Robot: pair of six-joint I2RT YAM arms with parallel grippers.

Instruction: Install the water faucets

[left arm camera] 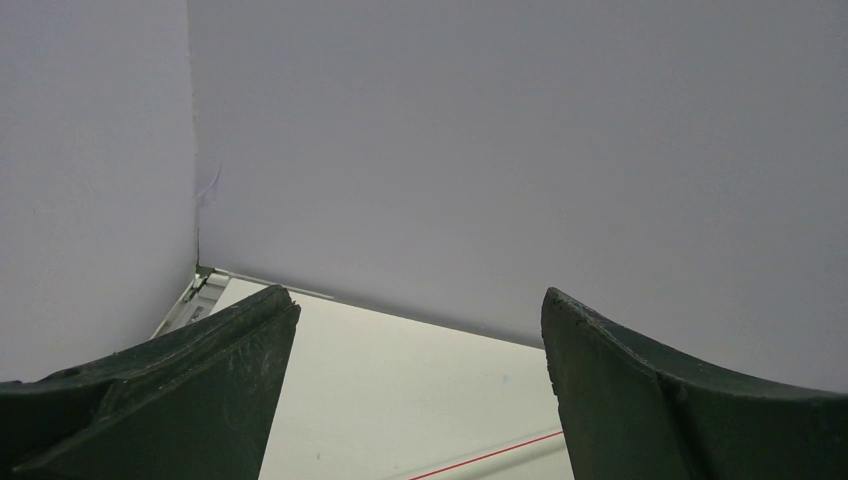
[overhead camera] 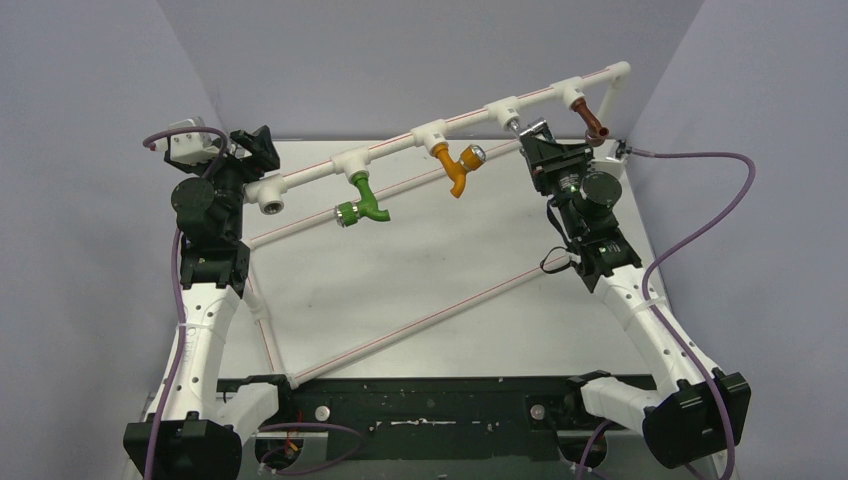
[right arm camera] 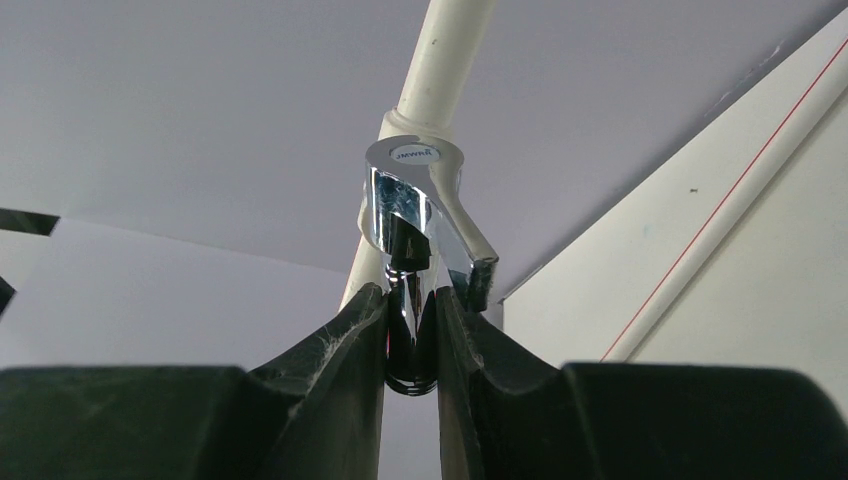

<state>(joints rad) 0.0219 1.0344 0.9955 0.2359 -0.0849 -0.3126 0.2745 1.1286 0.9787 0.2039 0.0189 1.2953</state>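
Two hands logged. Right hand (right arm camera: pixel 411 297) is clamped on the body of the chrome faucet (right arm camera: pixel 415 215), fingers (right arm camera: pixel 340 350) pinching it from both sides. The faucet's top butts against a fitting on the white pipe (right arm camera: pixel 440 60). Seen from above, this faucet is at the tee between the orange tap (overhead camera: pixel 455 165) and the brown tap (overhead camera: pixel 593 125); the green tap (overhead camera: pixel 365 200) hangs further left. Left hand (left arm camera: pixel 420 310) is spread wide, holding nothing, near the pipe's left end, above the surface (overhead camera: pixel 420 270).
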